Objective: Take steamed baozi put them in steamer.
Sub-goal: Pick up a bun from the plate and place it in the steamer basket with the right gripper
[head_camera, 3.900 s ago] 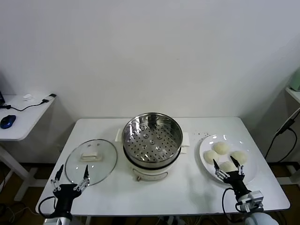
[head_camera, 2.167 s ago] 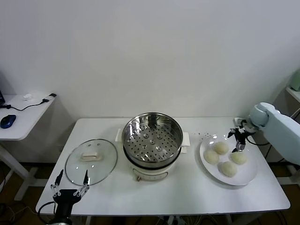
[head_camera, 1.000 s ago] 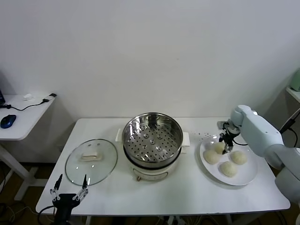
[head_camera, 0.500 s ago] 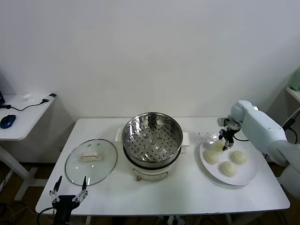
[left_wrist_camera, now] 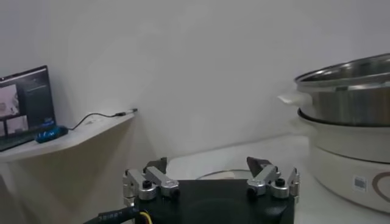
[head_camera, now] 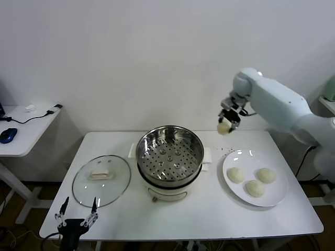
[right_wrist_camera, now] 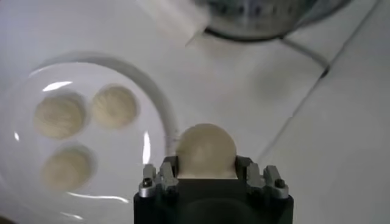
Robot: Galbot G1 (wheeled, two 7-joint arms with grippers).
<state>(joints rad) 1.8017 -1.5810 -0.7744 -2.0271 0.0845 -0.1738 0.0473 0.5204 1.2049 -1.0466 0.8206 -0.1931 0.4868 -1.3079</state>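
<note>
I've got the right gripper (head_camera: 226, 119) clamped on one bun (head_camera: 224, 127), up in the air between the steamer (head_camera: 170, 155) & the plate (head_camera: 278, 194), above the table (head_camera: 209, 219). 3 more buns (head_camera: 255, 180) sit on the plate, right of the steamer. Steamer basket has nothing in it; glass lid (head_camera: 101, 179) lies flat to its left. Left gripper (head_camera: 77, 216) parked low at the table's near-left edge, fingers spread wide.

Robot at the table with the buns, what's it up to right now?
The right gripper is shut on one steamed baozi, held in the air between the white plate and the steel steamer. Three baozi lie on the plate, and the steamer basket is empty. The glass lid lies on the table beside it. The left gripper waits open at the table's near edge.
</note>
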